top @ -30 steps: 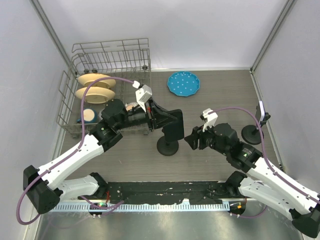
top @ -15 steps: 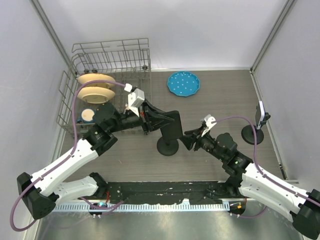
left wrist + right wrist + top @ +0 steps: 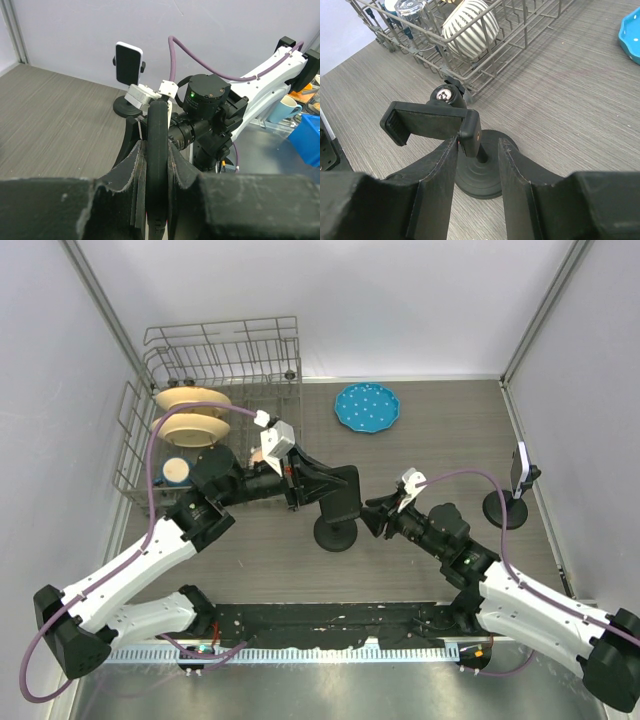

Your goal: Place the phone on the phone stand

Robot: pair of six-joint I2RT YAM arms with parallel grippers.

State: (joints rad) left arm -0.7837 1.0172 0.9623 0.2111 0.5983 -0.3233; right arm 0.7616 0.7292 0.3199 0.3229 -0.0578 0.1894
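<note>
Black phone (image 3: 156,120) pinched edge-on in my left gripper (image 3: 156,155) beside the phone stand (image 3: 480,180); right gripper (image 3: 478,143), jaws spread, straddles one end of its clamp, likely steadying it.

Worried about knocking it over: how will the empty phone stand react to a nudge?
Likely tippy if pushed high: the stand carries a wide clamp well above its broad round base. That base probably resists light low nudges, perhaps sliding instead.
</note>
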